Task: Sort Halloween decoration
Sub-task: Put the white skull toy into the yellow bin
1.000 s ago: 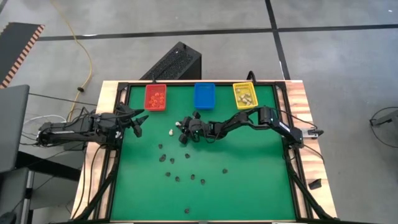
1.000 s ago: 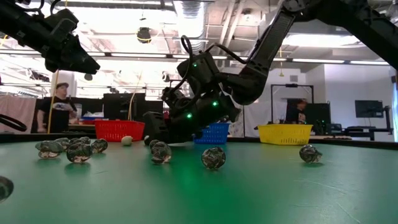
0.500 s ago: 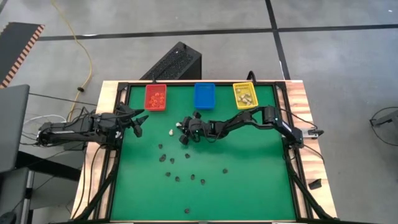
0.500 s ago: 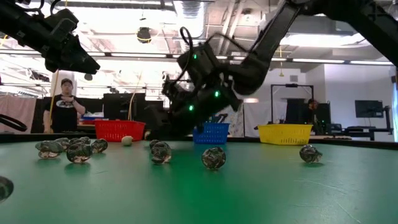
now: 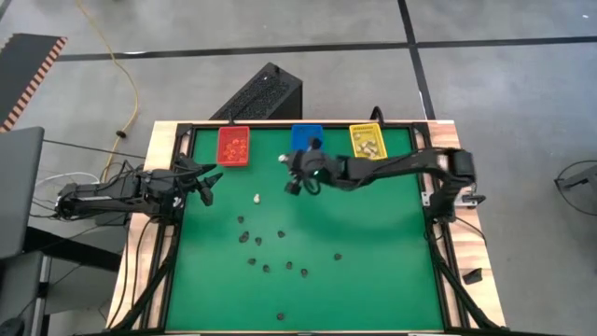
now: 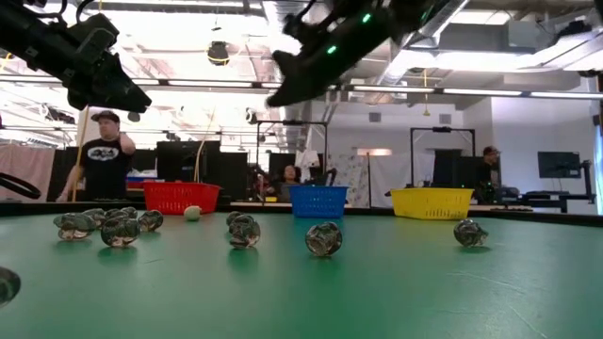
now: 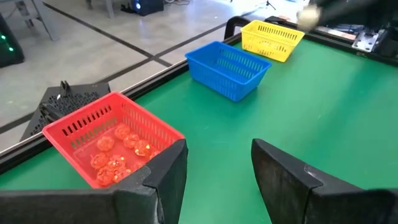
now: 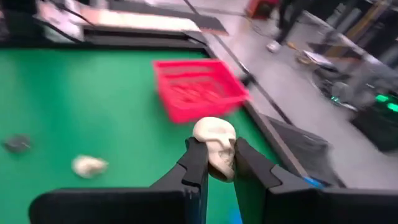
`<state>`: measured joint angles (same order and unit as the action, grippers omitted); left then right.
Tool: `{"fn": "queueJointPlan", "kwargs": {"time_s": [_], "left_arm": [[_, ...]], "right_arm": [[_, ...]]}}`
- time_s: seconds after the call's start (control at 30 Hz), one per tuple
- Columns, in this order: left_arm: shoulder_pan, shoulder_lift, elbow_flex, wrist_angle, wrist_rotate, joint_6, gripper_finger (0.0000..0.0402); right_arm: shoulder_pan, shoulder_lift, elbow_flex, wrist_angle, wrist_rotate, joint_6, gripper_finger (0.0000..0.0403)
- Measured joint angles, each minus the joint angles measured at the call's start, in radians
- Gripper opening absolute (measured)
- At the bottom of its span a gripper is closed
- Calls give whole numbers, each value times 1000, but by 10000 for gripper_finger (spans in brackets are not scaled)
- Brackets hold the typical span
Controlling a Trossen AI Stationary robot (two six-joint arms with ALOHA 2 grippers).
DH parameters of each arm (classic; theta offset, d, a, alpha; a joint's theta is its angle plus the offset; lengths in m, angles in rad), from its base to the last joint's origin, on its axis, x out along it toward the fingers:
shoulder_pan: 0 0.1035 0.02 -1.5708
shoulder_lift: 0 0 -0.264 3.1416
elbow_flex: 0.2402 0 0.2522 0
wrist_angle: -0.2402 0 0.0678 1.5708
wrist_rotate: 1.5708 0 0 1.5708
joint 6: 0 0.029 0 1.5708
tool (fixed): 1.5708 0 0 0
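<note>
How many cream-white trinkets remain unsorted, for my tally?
2: a cream-white skull trinket in the right hand, and a cream-white trinket lying on the green table.

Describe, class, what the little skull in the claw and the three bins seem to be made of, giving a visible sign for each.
Skull, pinched in the right claw: probably moulded plastic or resin; matte cream, smooth rounded surface.
Red bin, blue bin, yellow bin: likely plastic; bright uniform colour, thin slotted lattice walls, slight sheen.
</note>
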<state>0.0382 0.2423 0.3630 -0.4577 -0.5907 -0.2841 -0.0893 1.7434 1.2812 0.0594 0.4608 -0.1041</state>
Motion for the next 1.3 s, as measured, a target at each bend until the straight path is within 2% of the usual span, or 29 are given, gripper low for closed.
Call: {"fn": "queueJointPlan", "kwargs": {"time_s": [0.23,0.3,0.53,0.7,0.9,1.17,1.3], "left_arm": [[0,0,0,-1,1,-1,169],[0,0,0,-1,5,-1,169],[0,0,0,-1,7,-1,169],[0,0,0,-1,7,-1,169],[0,0,0,0,3,1,169],[0,0,0,0,3,2,169],[0,0,0,0,3,2,169]], "right_arm": [[-24,-205,-1,-404,89,6,80],[-32,-262,-29,-455,114,19,80],[-78,-545,-289,-458,173,108,80],[-148,-683,-490,-342,188,185,80],[-257,-705,-646,-185,197,244,80],[-416,-656,-738,-185,195,330,80],[-459,-622,-747,-175,115,334,86]]}}
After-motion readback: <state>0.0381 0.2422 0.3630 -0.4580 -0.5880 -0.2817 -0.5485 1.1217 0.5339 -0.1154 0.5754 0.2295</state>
